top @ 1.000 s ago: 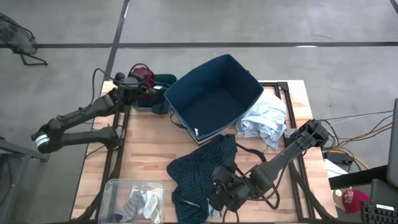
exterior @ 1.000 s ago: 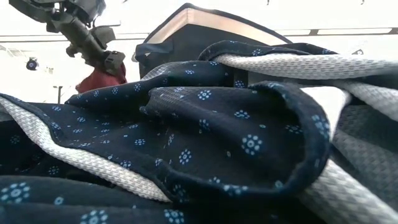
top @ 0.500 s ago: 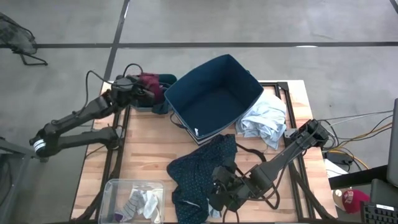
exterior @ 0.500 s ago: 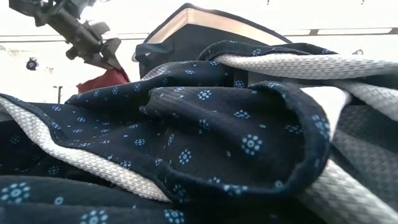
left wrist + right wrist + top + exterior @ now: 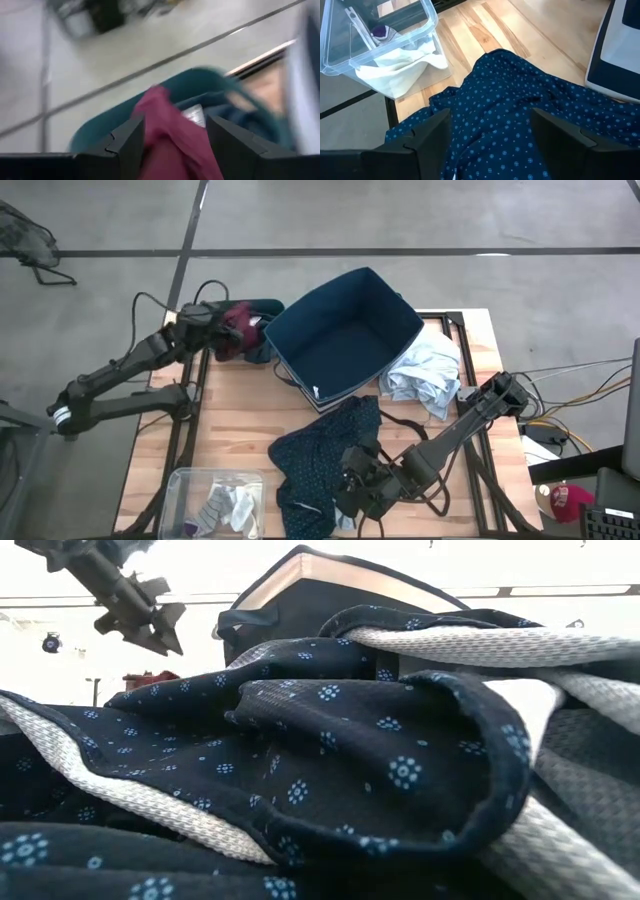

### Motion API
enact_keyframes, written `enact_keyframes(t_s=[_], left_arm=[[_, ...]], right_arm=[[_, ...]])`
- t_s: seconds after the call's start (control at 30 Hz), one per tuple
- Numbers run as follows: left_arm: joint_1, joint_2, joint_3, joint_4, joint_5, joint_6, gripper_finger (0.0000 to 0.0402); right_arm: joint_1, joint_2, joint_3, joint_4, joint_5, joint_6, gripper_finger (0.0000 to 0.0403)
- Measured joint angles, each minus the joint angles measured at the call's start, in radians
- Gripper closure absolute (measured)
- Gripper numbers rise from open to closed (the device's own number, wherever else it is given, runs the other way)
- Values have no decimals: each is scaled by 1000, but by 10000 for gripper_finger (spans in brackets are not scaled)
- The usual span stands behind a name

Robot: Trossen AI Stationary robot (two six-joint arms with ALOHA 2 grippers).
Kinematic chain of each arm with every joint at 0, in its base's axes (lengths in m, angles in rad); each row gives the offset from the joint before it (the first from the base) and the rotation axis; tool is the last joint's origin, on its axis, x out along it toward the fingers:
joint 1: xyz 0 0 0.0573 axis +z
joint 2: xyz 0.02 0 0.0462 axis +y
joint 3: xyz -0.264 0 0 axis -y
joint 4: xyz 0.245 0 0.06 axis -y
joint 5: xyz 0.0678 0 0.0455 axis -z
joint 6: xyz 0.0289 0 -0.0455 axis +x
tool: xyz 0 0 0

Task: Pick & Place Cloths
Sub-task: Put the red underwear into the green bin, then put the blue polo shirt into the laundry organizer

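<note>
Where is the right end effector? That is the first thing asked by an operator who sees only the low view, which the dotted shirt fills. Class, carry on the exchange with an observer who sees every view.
Observer: The right end effector is open over the dotted shirt, on the side of it away from the box.
Operator: What is the left one near?
Observer: The left end effector is open at a maroon cloth lying left of the box.
Operator: Any socks?
Observer: Yes, socks lie in a clear tub left of the dotted shirt.
</note>
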State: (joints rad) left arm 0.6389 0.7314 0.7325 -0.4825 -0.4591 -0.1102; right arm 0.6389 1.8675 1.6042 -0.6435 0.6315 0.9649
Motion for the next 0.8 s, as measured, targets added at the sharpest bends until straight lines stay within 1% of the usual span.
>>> enact_keyframes(t_s=[0.07,0.13,0.2,0.27,0.37,0.43,0.57,0.67,0.73,0.8], left_arm=[[1,30,19,-39,-49,-25,186],[0,47,26,-29,-43,-21,186],[-1,54,28,5,-1,-18,186],[-1,53,28,50,68,-17,186],[-1,42,26,112,218,-10,186],[-1,30,24,137,340,-14,186],[-5,-9,10,187,629,-57,186],[-26,-49,-17,270,838,-97,186],[-51,-78,-39,336,910,-133,186],[-94,-105,-67,405,926,-157,186]], right_arm=[[0,0,-2,1,0,0,131],[0,0,-2,3,0,0,128],[0,0,-2,4,0,0,125],[0,0,-2,4,0,0,123],[0,0,-2,4,0,0,120],[0,0,-4,3,0,0,119],[1,0,-4,4,25,-25,128],[3,0,-6,4,51,-32,142],[4,0,-10,4,66,-33,152],[5,0,-20,7,80,-27,161]])
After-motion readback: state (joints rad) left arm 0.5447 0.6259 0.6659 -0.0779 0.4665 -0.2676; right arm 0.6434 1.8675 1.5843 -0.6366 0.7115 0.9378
